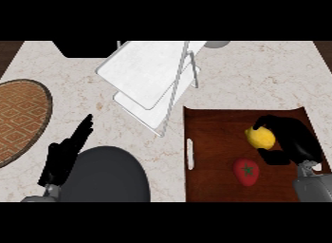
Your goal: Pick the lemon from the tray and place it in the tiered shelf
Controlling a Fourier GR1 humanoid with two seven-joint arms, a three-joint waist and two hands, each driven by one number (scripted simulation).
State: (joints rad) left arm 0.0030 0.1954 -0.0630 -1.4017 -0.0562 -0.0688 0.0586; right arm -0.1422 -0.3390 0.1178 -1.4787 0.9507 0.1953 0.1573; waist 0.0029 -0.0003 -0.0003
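Note:
A yellow lemon (261, 137) sits in the dark brown tray (214, 137) at the lower right of the counter. My right hand (295, 142) is over the tray's right side, its fingers and thumb curled round the lemon from the right. The white tiered shelf (151, 76) stands tilted at the top middle, its two flat levels stacked. My left hand (65, 156) rests at the lower left with fingers straight, pointing up and right, holding nothing.
A red tomato (246, 172) lies in the tray below the lemon. A round woven brown mat (14, 121) lies at the left edge. A dark grey round shape (106, 175) sits by my left forearm. A black block (85, 47) stands at the top.

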